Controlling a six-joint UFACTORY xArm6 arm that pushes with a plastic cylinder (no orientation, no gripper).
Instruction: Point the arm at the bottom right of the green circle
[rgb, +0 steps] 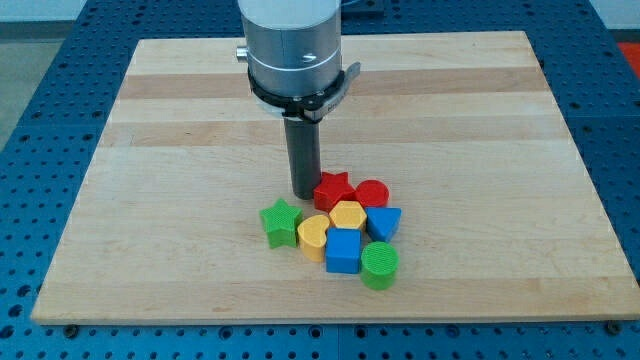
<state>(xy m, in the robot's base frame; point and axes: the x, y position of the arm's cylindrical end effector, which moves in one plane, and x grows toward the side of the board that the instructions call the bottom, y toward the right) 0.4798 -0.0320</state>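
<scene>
The green circle (380, 267) lies at the lower right of a tight cluster of blocks on the wooden board (180, 150), near the view's bottom. My tip (304, 194) rests on the board at the cluster's upper left, just left of the red star (334, 189), well up and left of the green circle. Between them lie the yellow hexagon (348, 215), the blue square (343, 250) and the blue triangle-like block (384, 222).
A red circle (372, 193) sits right of the red star. A yellow block (313, 237) and a green star (280, 222) lie at the cluster's left. The board's bottom edge runs just below the green circle.
</scene>
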